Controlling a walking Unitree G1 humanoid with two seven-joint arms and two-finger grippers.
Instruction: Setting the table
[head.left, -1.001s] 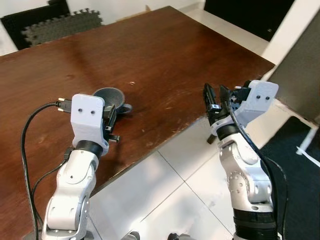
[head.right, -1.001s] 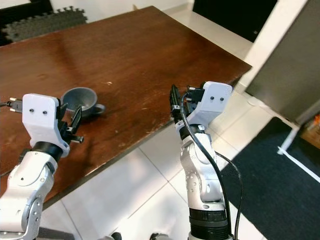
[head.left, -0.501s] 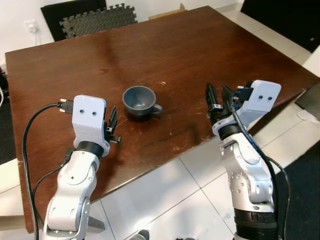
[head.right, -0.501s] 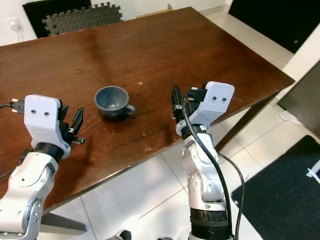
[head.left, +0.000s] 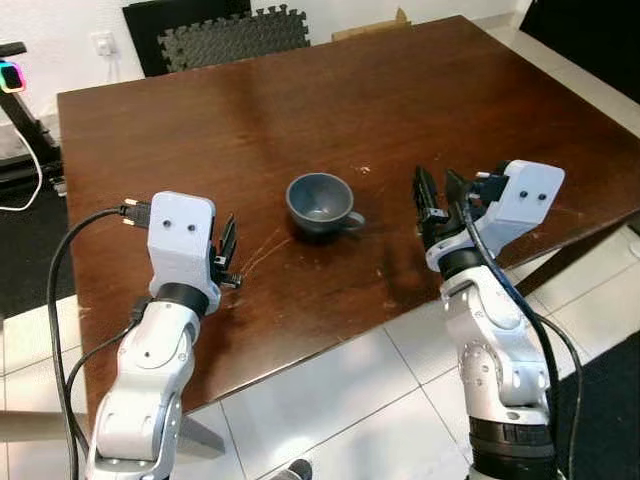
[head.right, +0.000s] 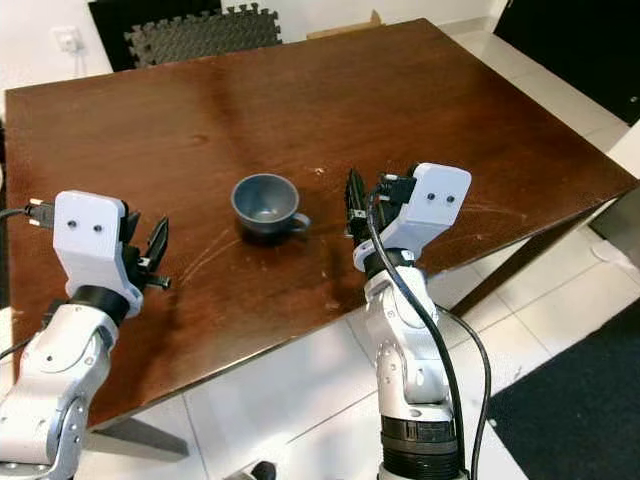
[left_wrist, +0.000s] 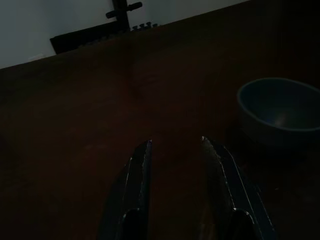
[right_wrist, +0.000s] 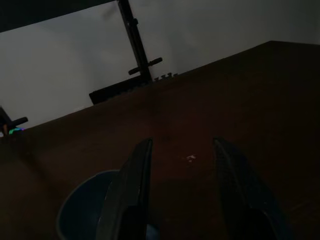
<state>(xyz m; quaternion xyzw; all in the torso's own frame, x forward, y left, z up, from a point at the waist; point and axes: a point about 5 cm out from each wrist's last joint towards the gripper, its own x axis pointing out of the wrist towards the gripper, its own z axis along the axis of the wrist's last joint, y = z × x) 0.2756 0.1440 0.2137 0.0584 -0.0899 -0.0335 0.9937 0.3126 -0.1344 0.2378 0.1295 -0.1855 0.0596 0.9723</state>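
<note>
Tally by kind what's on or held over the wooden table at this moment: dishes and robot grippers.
Cups: 1, the grey-blue cup standing upright on the table, handle toward the robot's right.
Grippers: 2, left gripper and right gripper, both open and holding nothing.
Total: 3

Bright, sharp head views; dim wrist views.
We see even daylight on the brown table (head.left: 420, 90), with a soft sheen across its far half and small shadows under the cup (head.left: 320, 205). Our wrist views are very dark and slightly soft; there the pale wall (right_wrist: 210, 40) is the brightest area.
</note>
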